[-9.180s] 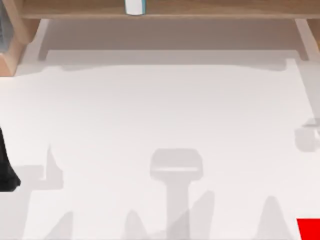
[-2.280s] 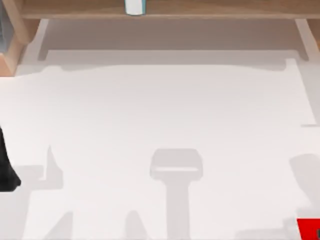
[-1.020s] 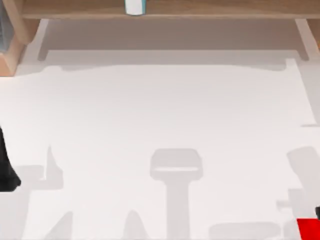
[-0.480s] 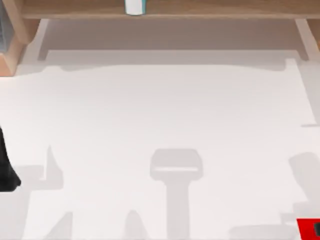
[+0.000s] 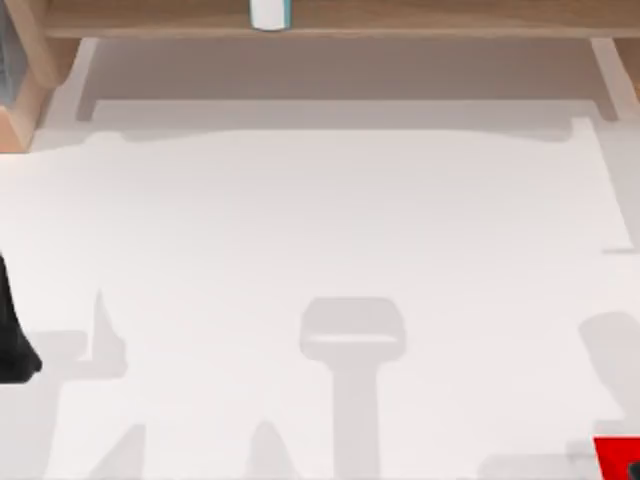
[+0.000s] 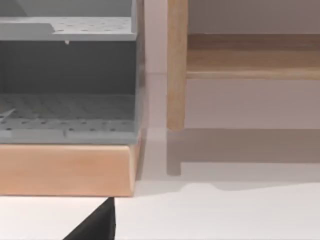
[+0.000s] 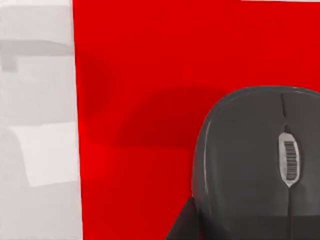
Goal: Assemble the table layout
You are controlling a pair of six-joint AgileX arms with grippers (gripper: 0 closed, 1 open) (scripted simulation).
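The table (image 5: 330, 220) is a broad white surface. A red mat (image 5: 616, 458) lies at its near right corner. In the right wrist view a dark grey mouse (image 7: 260, 160) rests on the red mat (image 7: 135, 70), close under the camera. A dark wedge (image 7: 182, 225) beside the mouse may be part of my right gripper. My left arm (image 5: 12, 345) is parked at the table's left edge, and a black tip of it (image 6: 95, 226) shows in the left wrist view.
A light wooden shelf frame (image 5: 400, 20) runs along the far edge, with a small white and teal item (image 5: 269, 13) on it. A grey perforated rack (image 6: 65, 105) on a wooden base (image 6: 65, 170) stands at the far left, beside a shelf post (image 6: 176, 65).
The right arm's shadow beside the red mat has shifted and shrunk toward the near right corner. The left arm has stayed still.
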